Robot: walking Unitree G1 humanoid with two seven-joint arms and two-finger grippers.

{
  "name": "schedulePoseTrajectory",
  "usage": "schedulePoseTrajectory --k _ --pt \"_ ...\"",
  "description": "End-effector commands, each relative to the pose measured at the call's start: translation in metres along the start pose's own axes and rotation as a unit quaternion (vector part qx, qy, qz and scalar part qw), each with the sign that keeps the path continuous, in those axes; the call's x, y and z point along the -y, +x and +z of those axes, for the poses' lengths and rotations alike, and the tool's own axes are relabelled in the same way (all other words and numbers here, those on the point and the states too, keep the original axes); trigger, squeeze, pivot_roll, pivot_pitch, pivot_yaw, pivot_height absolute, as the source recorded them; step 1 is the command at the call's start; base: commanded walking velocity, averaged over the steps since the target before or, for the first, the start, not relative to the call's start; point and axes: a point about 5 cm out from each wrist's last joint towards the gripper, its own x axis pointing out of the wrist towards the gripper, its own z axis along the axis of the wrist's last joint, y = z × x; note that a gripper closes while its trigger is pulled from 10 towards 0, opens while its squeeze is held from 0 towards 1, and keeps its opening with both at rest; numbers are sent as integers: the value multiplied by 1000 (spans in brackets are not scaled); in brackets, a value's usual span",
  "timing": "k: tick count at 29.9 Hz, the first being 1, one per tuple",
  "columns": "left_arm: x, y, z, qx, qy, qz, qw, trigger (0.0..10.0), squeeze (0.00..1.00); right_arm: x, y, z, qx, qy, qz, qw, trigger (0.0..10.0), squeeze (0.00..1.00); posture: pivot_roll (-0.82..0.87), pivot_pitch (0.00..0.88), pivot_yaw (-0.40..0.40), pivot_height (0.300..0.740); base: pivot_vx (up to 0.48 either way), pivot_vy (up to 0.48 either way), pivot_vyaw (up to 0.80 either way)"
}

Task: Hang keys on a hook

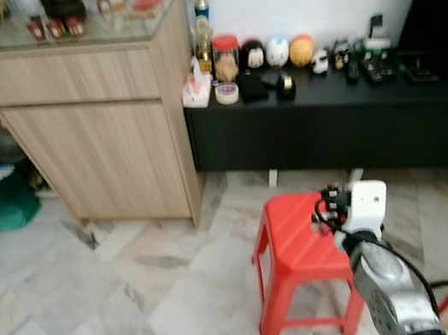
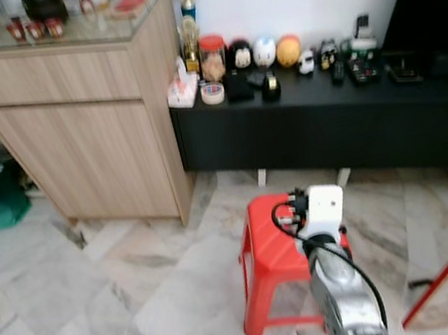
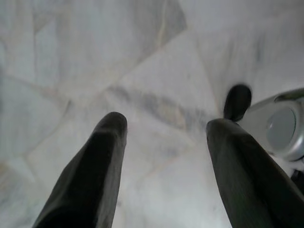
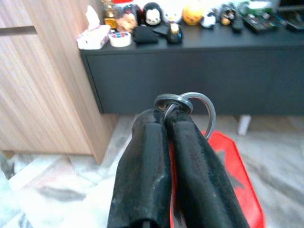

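**Keys pinched at the ring, hook not yet found**

The right pincer clamps a steel key ring above a red stool, facing a black table. Light, hard and slick, the ring could swivel; gripping its rim leaves the loop free. The left pincer gapes over the marble floor.

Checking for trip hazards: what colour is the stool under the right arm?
Red stool, clearest in the left eye view.
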Motion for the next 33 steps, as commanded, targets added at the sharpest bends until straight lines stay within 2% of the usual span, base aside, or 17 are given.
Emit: schedulePoseTrajectory --k 1,15,27,29,32,33 --pt "0 -3 -12 -21 1 -1 1000 10000 0 7 0 3 4 1 -10 1000 10000 0 95 0 -59 729 -364 0 0" --pt "3 -2 -10 -18 -7 -7 1000 10000 0 5 1 2 3 2 -14 1000 10000 0 90 0 -51 729 -43 0 0" --pt "3 -2 -9 -20 17 -15 1000 10000 0 6 2 2 0 9 -19 1000 10000 0 92 0 -52 729 0 0 0" --pt "4 -2 -9 -21 25 -18 999 10000 0 12 2 -1 -14 73 -51 996 10000 0 92 0 -51 729 0 -311 0" --pt "3 -3 -11 -23 23 -17 999 10000 0 18 2 -5 -25 111 -75 991 10000 0 92 0 -51 729 0 -296 0" --pt "2 -4 -14 -25 23 -16 999 10000 0 26 2 -11 -49 157 -109 980 10000 0 93 0 -50 729 0 -240 0"
